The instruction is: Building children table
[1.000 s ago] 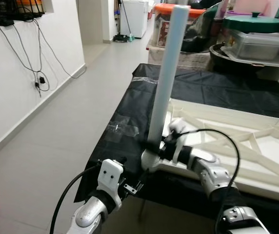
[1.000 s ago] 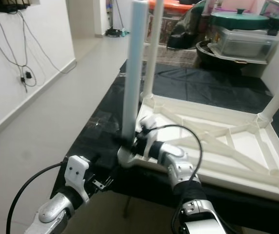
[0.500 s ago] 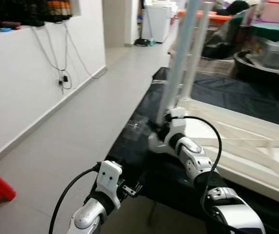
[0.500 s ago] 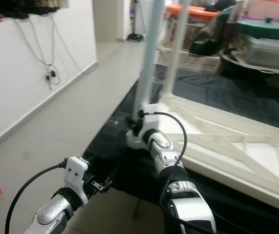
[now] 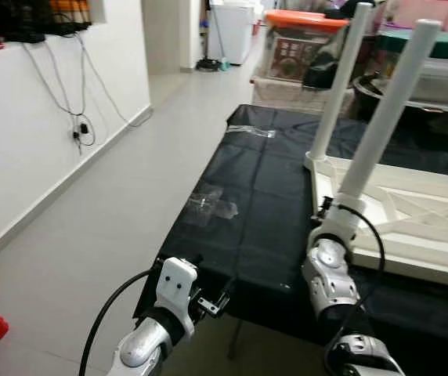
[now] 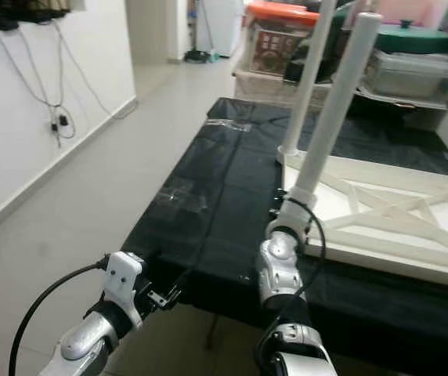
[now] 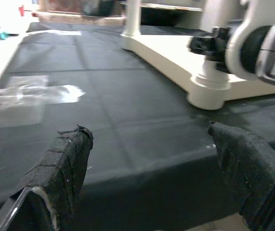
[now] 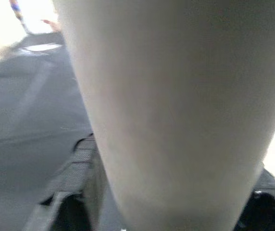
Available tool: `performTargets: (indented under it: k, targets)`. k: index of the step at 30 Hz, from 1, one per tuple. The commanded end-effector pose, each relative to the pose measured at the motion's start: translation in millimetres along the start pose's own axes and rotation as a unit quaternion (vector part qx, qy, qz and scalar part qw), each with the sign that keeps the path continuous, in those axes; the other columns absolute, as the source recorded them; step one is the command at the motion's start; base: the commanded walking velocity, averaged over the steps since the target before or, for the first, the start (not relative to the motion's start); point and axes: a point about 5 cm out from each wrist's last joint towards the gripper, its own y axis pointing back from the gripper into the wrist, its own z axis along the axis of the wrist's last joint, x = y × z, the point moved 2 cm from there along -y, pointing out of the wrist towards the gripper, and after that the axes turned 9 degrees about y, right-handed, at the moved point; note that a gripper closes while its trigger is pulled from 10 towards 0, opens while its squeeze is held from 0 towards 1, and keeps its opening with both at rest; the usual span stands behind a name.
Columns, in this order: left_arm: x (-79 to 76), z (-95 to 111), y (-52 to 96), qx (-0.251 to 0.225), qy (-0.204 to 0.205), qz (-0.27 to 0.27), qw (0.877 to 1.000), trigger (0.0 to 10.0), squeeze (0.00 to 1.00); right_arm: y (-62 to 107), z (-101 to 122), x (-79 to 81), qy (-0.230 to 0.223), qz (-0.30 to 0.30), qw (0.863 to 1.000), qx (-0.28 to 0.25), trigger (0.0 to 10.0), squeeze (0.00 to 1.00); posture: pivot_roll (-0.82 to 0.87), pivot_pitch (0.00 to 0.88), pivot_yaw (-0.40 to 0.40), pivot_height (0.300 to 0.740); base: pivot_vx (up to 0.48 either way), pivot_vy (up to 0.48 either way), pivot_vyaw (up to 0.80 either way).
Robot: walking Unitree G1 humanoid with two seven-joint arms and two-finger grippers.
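We note the right gripper [image 5: 335,210] clamped on the table leg [image 5: 387,108], long axis near upright, tilted rightward; left gripper [image 7: 152,159] spread wide.

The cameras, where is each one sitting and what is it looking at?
Left eye and right eye views: on the robot's head, looking forward and down at the upturned white children's table on a black sheet; both silver arms show.
Left wrist view: on the left arm, looking along the open left pincer across the sheet.
Right wrist view: on the right arm, right up against the white table leg that the right pincer grips.
Shared: the near leg and the sheet.
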Motion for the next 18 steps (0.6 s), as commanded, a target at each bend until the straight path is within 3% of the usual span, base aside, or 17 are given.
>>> performTargets:
  k: [1,2,4,5,7,9,11,12,13,14,15,16,18]
  targets:
    - [-0.4,-2.7,-1.3,0.005,0.003,-0.001,1.0,10.0,0.0,3.4,9.3,24.1,-0.004,0.055,0.998,-0.025,10.0,1.0,0.17,0.0,-0.067,0.74,0.0,0.0,0.0]
    - [-0.4,-2.7,-1.3,0.005,0.003,-0.001,1.0,10.0,0.0,2.0,15.6,26.0,-0.01,0.072,0.996,-0.044,10.0,0.0,0.17,0.0,-0.07,0.74,0.0,0.0,0.0]
    - [-0.1,-2.3,-1.4,0.004,0.003,0.0,1.0,10.0,0.0,-3.6,35.0,27.0,-0.037,0.124,0.987,-0.09,10.0,0.0,0.17,0.0,-0.069,0.74,0.0,0.0,0.0]
    - [-0.1,-2.3,-1.4,0.004,0.003,0.0,1.0,10.0,0.0,-3.6,35.0,27.0,-0.037,0.124,0.987,-0.09,10.0,0.0,0.17,0.0,-0.069,0.74,0.0,0.0,0.0]
    - [-0.2,-2.2,-1.7,0.004,0.004,-0.001,1.0,10.0,0.0,-7.3,48.9,25.9,-0.038,0.191,0.974,-0.118,10.0,0.0,0.17,0.0,-0.069,0.74,0.0,0.0,0.0]
    - [-0.2,-2.2,-1.7,0.004,0.004,-0.001,1.0,10.0,0.0,-7.3,48.9,25.9,-0.038,0.191,0.974,-0.118,10.0,0.0,0.17,0.0,-0.069,0.74,0.0,0.0,0.0]
    - [-0.3,-2.2,-2.0,0.003,0.004,-0.001,1.0,10.0,0.0,-9.8,57.9,26.5,-0.028,0.279,0.952,-0.121,10.0,0.0,0.17,0.0,-0.066,0.74,0.0,0.0,0.0]
    - [-0.3,-2.2,-2.0,0.003,0.004,-0.001,1.0,10.0,0.0,-9.8,57.9,26.5,-0.028,0.279,0.952,-0.121,10.0,0.0,0.17,0.0,-0.066,0.74,0.0,0.0,0.0]
    - [-0.2,-2.1,-2.1,0.003,0.004,-0.002,1.0,10.0,0.0,-9.5,62.3,27.7,-0.026,0.324,0.938,-0.12,10.0,0.0,0.17,0.0,-0.069,0.74,0.0,0.0,0.0]
    - [-0.2,-2.1,-2.1,0.003,0.004,-0.002,1.0,10.0,0.0,-9.5,62.3,27.7,-0.026,0.324,0.938,-0.12,10.0,0.0,0.17,0.0,-0.069,0.74,0.0,0.0,0.0]
    - [-0.1,-2.1,-2.2,0.003,0.004,-0.002,1.0,10.0,0.0,-7.9,65.0,30.5,-0.028,0.368,0.922,-0.117,10.0,0.0,0.17,0.0,-0.066,0.74,0.0,0.0,0.0]
    - [-0.2,-2.0,-2.3,0.003,0.004,-0.002,1.0,10.0,0.0,-2.5,66.5,36.6,-0.028,0.428,0.896,-0.114,10.0,0.0,0.17,0.0,-0.07,0.74,0.0,0.0,0.0]
    - [-0.2,-2.0,-2.3,0.003,0.004,-0.002,1.0,10.0,0.0,-2.5,66.5,36.6,-0.028,0.428,0.896,-0.114,10.0,0.0,0.17,0.0,-0.07,0.74,0.0,0.0,0.0]
